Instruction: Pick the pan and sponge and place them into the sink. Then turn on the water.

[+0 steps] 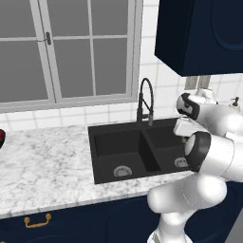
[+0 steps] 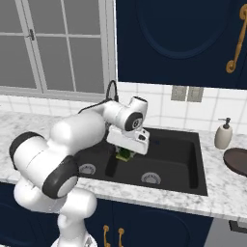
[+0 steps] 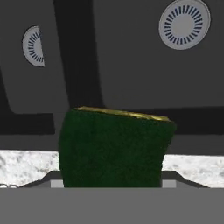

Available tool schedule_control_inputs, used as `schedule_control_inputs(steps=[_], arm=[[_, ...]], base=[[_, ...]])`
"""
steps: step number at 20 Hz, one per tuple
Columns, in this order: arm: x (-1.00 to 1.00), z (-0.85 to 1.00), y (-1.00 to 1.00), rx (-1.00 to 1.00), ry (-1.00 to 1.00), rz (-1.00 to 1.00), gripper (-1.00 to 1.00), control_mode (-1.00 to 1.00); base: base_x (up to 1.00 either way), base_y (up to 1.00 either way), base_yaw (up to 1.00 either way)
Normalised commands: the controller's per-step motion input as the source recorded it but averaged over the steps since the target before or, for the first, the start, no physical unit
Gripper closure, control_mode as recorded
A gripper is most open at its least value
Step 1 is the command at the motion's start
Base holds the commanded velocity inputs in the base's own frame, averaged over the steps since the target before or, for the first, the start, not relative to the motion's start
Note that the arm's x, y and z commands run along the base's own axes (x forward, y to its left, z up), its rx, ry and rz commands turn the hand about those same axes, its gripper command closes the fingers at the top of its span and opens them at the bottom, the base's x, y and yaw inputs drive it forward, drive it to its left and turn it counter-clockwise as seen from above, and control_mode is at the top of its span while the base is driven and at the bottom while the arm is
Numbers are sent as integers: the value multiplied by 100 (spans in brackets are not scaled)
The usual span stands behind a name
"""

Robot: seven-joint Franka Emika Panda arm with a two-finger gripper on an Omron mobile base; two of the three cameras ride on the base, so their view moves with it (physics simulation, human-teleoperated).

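Note:
My gripper (image 2: 124, 155) is shut on the sponge (image 2: 125, 154) and holds it above the black double-basin sink (image 2: 195, 159), close to the divider. In the hand view the sponge (image 3: 113, 148) shows its dark green face with a yellow edge on top and hides the fingertips. Below it lie the divider (image 3: 78, 57) and both silver drains (image 3: 184, 24). The dark reddish-brown pan (image 2: 236, 161) rests on the counter right of the sink. No water is in view at the black arched faucet (image 1: 146, 102).
A soap dispenser (image 2: 223, 135) stands on the counter between the sink and the pan. A dark blue upper cabinet (image 1: 204, 33) hangs above the sink's right side. Marble counter (image 1: 47, 161) stretches left of the sink (image 1: 95, 137), with a red object (image 1: 1, 138) at its far left edge.

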Motion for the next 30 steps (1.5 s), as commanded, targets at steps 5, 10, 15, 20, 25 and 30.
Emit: schedule_control_inputs(steps=[5,10,15,20,25,30], arm=[[51,-41,-54,0,3,-9,100,-100],[27,-24,-38,0,4,-4,100,-100],[40,-39,-41,-6,0,-4,100,-100],[52,-50,-26,-9,0,-3,100,-100],[32,-68,-10,-10,0,-1,100,-100],[7,-81,-5,-4,-1,0,100,-100]], base=[[0,0,0],[0,0,0],[0,0,0],[0,0,0],[0,0,0],[0,0,0]])
